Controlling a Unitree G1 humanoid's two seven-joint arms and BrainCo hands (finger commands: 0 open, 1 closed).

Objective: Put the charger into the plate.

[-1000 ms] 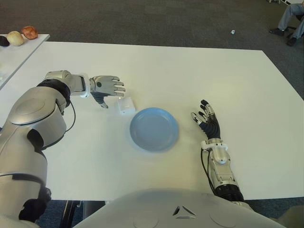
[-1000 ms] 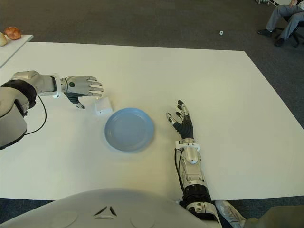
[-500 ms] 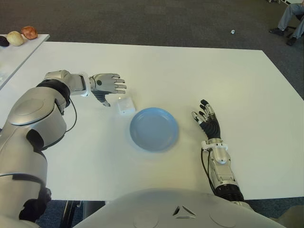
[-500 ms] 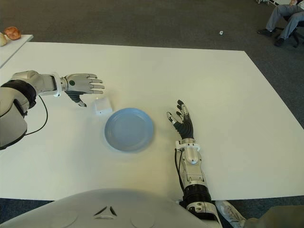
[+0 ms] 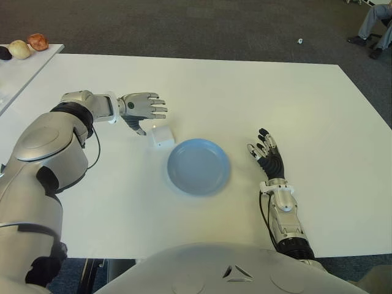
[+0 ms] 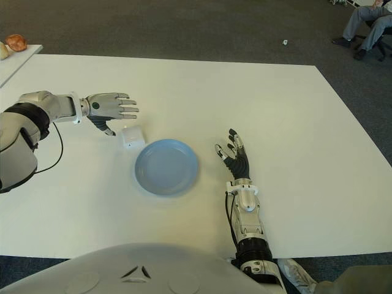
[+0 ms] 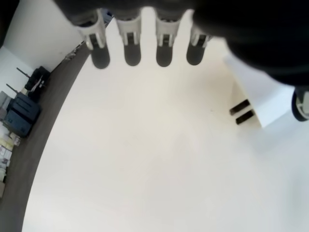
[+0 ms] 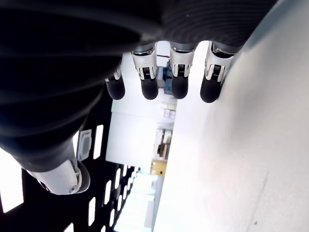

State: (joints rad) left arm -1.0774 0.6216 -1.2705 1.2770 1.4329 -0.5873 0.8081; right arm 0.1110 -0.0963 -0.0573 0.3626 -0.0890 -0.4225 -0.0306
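The charger [image 5: 162,136] is a small white cube on the white table [image 5: 245,92], just off the upper-left rim of the light blue plate [image 5: 199,166]. Its two prongs [image 7: 241,112] show in the left wrist view. The plate holds nothing. My left hand [image 5: 153,119] hovers just left of and behind the charger, open, with four fingers [image 7: 130,46] stretched out and the thumb pointing down beside the cube. It holds nothing. My right hand [image 5: 265,153] shows right of the plate, open, with its fingers [image 8: 159,82] spread.
A second white table [image 5: 18,70] at the far left carries a few rounded brown and pale items [image 5: 24,48]. A person's legs [image 5: 376,24] show at the far right on the dark carpet. A small white scrap [image 5: 300,41] lies on the floor.
My left hand has shifted a little to the right, closer over the charger. The charger, the plate and my right hand have not moved.
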